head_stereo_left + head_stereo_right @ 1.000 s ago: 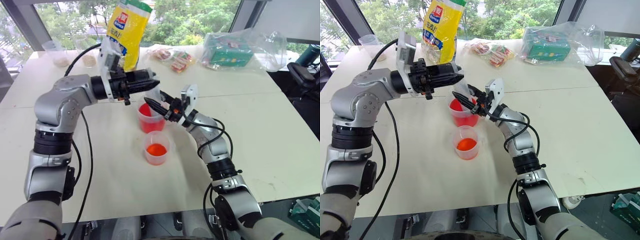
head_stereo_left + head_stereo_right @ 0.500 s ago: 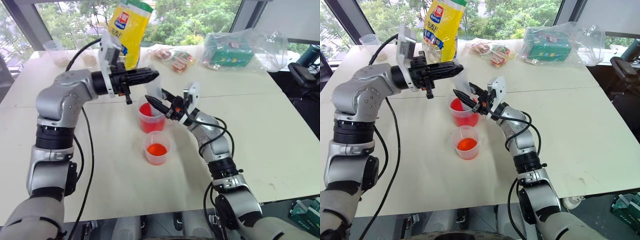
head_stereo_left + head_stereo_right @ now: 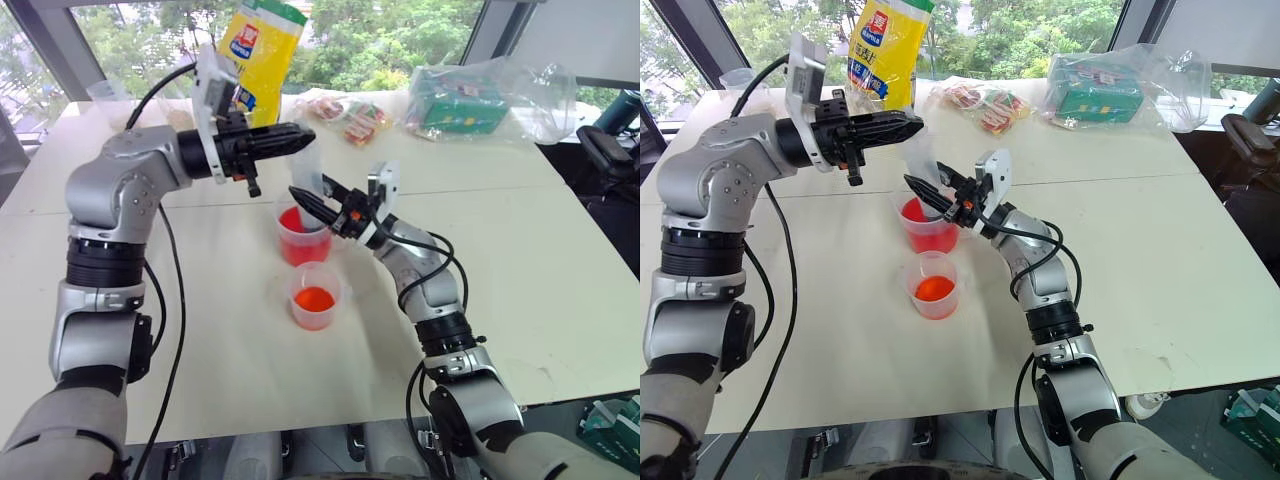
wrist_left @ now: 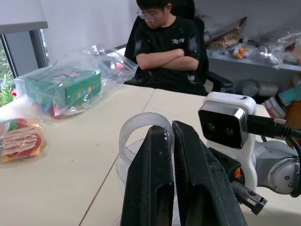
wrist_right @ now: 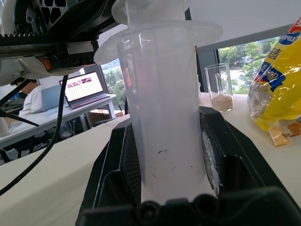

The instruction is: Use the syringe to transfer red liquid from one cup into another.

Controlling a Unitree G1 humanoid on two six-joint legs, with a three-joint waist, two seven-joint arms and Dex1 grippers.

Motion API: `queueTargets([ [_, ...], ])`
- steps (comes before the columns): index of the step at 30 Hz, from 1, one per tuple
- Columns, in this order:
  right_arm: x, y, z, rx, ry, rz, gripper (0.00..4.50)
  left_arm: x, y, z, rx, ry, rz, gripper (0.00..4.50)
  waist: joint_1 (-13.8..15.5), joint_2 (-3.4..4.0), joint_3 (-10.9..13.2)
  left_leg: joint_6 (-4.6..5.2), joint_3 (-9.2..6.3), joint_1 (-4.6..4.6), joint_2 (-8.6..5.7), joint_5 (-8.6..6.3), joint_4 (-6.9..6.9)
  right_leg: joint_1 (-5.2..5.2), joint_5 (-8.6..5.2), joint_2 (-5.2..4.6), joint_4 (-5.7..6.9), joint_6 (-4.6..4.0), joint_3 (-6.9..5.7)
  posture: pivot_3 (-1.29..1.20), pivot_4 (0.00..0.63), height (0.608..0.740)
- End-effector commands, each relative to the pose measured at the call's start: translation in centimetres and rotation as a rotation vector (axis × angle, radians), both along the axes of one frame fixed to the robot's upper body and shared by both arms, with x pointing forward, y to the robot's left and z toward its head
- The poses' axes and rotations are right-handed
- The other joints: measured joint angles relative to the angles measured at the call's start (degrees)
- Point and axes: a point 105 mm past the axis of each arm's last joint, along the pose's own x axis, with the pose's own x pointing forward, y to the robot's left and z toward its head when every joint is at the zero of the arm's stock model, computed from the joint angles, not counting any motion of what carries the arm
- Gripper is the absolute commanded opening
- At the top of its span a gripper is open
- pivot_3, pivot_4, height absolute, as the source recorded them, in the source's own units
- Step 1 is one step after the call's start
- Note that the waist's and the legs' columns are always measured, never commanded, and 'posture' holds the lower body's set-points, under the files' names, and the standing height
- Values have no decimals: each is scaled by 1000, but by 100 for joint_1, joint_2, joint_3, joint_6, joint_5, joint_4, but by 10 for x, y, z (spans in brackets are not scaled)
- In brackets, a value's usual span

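Table (image 3: 560,260), white, carries everything; the larger cup (image 3: 300,236) serves as landmark, standing near its middle. Beyond the larger cup, toward the windows: a yellow snack bag (image 3: 258,55) upright, a clear bag holding a green box (image 3: 455,105) off to the robot's right, a small packet of wrapped snacks (image 3: 345,115) between them, and clear cups with beige grains (image 3: 120,108) well to the robot's left. A seated person (image 4: 169,47) with folded arms shows in the left wrist view, past the table edge.

Larger cup: clear plastic, holds red liquid (image 3: 296,224) to roughly half height. Smaller cup (image 3: 314,294) stands just in front of it, nearer the robot, with a shallow orange-red pool at the bottom.

Syringe (image 5: 162,113) stands upright directly over the larger cup, its lower end reaching down into it.

Right gripper (image 3: 318,207) reaches in from the robot's right of the larger cup, jaws clamped on the clear barrel below the flange.

Left gripper (image 3: 302,142) is level above the larger cup, fingers pinched together at the plunger top (image 4: 141,134).
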Motion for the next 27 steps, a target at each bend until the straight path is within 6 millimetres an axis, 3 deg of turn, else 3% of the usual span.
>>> queueTargets([
  [1, -14, 15, -10, -47, 0, 81, 1380, -7, 18, 57, -79, -220, 72, 27, 0, 0, 0, 0, 0, 0, 0, 0, 0, 0, 0, 0, 0, 0, 0, 0, 150, 740],
  [13, -14, 14, -6, -48, -5, 82, 1380, -5, 19, 61, -98, -240, 82, 27, 0, 0, 0, 0, 0, 0, 0, 0, 0, -1, 0, 0, 0, 0, 0, 0, 150, 740],
  [18, -14, 13, 2, -30, -22, 77, 1380, -7, 17, 48, -62, -199, 58, 27, 0, 0, 0, 0, 0, 0, 0, 0, 0, -1, 0, 0, 0, 0, 0, 0, 150, 740],
  [21, -13, 10, 14, -9, -45, 66, 1380, -8, 17, 36, -34, -157, 49, 912, -6, 0, 0, 0, 0, -1, 0, 0, 0, -2, 0, 0, 0, 0, 0, 0, 150, 740],
  [27, -9, 2, 34, 14, -82, 38, 1380, -3, 29, 3, 37, -79, 103, 3718, -4, 0, 0, 0, 0, 0, 2, 0, 0, -3, 0, 0, 3, 0, 0, 0, 150, 740],
])
